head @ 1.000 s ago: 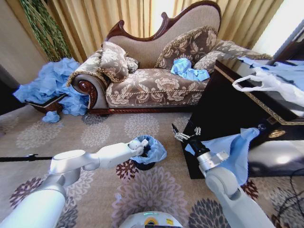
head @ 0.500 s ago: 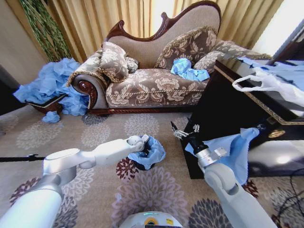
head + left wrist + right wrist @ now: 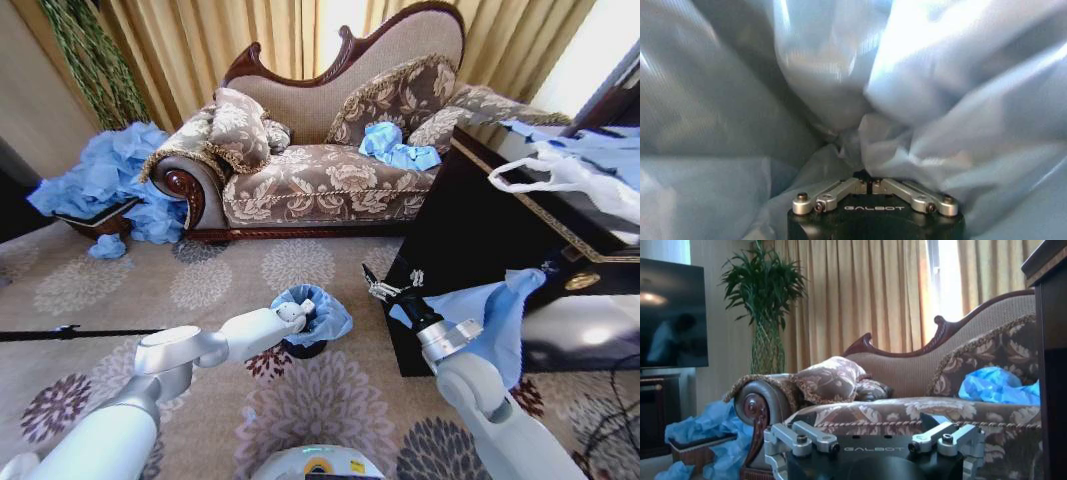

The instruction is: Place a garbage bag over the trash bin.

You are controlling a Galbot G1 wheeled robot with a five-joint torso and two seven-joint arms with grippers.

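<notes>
From the head camera, the trash bin point(image 3: 303, 345) stands upright on the carpet, straight ahead of the robot's base, with the garbage bag point(image 3: 322, 318) draped over its mouth and bunched on the side away from the left arm. The left gripper point(image 3: 300, 312) is at the bin's rim, reaching in from the robot's left and pressing into the bag's opening; the bag lies directly ahead of and below its tip. This arm is plainly the nearer one. The right gripper point(image 3: 388, 288) hangs in the air well to the other side of the bin, beside a dark cabinet point(image 3: 470, 215), with its fingers spread and nothing between them.

From the left wrist camera, crinkled blue film surrounds the left gripper on every side, and folds converge just in front of its tip. The linkage looks drawn together, so it is probably clenched, but whether plastic is pinched there I cannot tell, since the fingertips are hidden by the bag.

From the right wrist camera, the right gripper faces a sofa point(image 3: 893, 405), away from the bin.
</notes>
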